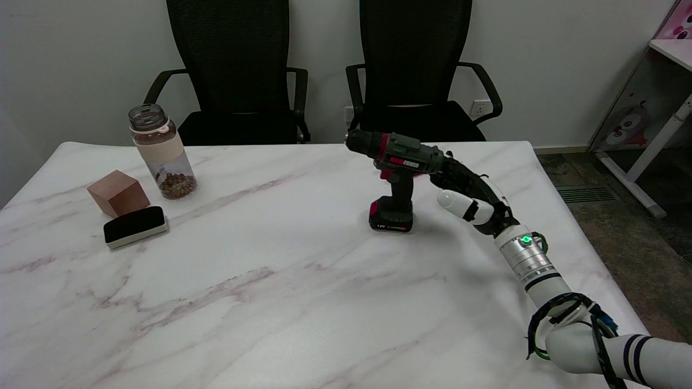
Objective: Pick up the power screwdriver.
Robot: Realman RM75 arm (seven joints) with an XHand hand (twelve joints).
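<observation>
The power screwdriver (403, 156) stands upright on its battery base (391, 216) at the middle right of the marble table (270, 281). It is dark grey and black with red trim, and its chuck points left. My right hand (469, 190) is just to its right, at the rear end of the motor housing. The dark fingers (457, 170) reach up to the back of the housing and look to touch it or nearly so. The white thumb (453, 201) points left below them, apart from the handle. Nothing is enclosed in the hand.
At the far left stand a clear jar (161, 151) with brown bits in it, a brown cube (118, 192) and a black-topped eraser (135, 226). Two black office chairs (411, 65) stand behind the table. The table's right edge runs close to my forearm (540, 270).
</observation>
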